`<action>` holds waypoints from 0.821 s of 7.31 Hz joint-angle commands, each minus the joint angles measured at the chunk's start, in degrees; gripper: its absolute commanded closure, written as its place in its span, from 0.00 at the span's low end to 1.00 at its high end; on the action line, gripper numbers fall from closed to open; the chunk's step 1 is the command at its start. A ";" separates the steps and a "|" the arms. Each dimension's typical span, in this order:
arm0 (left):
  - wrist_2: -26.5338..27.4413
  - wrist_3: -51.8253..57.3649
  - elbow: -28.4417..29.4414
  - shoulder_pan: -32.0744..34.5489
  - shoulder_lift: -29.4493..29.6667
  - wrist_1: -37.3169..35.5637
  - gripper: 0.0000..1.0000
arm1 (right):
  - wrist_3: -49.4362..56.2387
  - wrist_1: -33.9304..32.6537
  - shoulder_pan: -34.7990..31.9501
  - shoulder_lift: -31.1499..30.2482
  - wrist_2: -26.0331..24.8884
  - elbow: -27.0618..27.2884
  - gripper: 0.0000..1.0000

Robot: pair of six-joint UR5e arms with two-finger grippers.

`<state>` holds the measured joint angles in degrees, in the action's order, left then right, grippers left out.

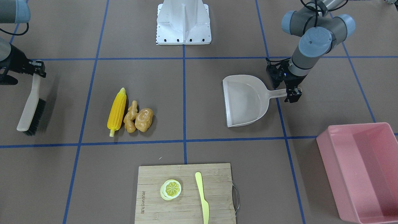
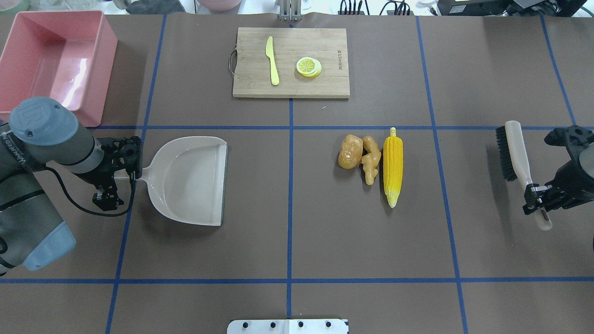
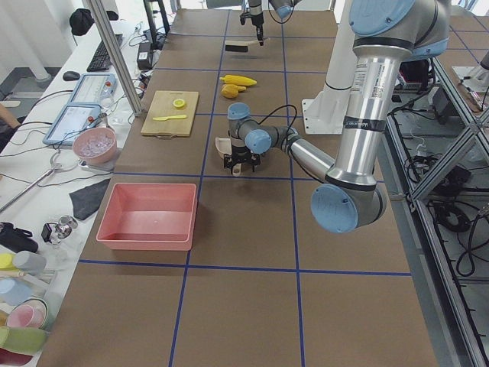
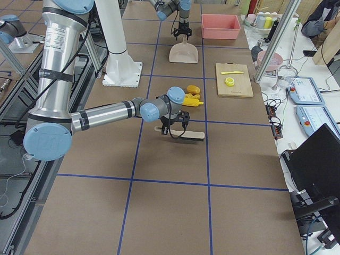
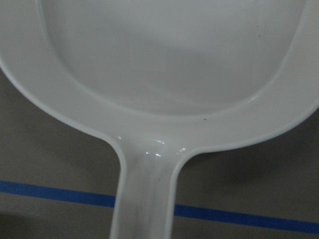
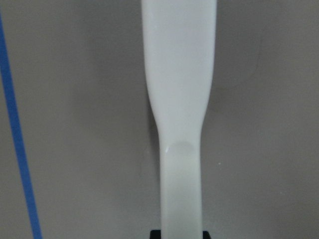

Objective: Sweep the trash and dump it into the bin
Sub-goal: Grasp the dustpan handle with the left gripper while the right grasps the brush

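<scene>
Left tool (image 2: 130,175) gripping dustpan (image 2: 190,178) handle, right tool (image 2: 534,195) gripping brush (image 2: 513,144); brown table (image 2: 348,241), blue tape grid (image 2: 289,232)

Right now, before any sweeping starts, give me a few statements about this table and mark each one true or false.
The beige plastic dustpan is empty. True.
The yellow toy corn cob lies in the large pink plastic bin. False: it lies on the table beside the tan ginger root; the bin is empty.
The right gripper grips the beige-handled black-bristled brush. True.
The round lemon slice touches the corn cob. False: it is on the wooden cutting board, near the yellow-green plastic knife.
</scene>
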<state>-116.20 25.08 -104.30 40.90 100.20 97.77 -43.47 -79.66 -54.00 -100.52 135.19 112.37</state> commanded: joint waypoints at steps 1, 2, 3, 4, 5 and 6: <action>-0.08 0.49 1.29 -0.12 0.69 0.32 0.03 | 0.84 0.73 -0.66 0.15 3.41 1.44 1.00; -0.52 0.58 1.29 -0.04 0.70 0.32 0.03 | 2.50 0.82 -1.19 0.23 3.41 1.80 1.00; -0.78 0.93 1.03 -0.04 0.70 0.23 0.03 | 6.17 0.91 -2.85 0.41 3.67 1.80 1.00; -0.87 1.28 0.94 -0.04 0.70 0.14 0.05 | 10.73 0.91 -4.17 0.23 4.54 2.23 1.00; -0.87 1.37 0.77 -0.04 1.05 -0.20 0.09 | 13.91 2.82 -4.62 -0.29 6.38 2.15 1.00; -0.96 1.38 0.68 -0.04 1.92 -0.56 0.12 | 14.29 8.41 -4.62 -0.73 6.92 1.28 1.00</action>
<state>-117.06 26.36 -103.48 40.87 101.33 97.61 -31.30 -76.23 -58.22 -100.72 140.96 114.29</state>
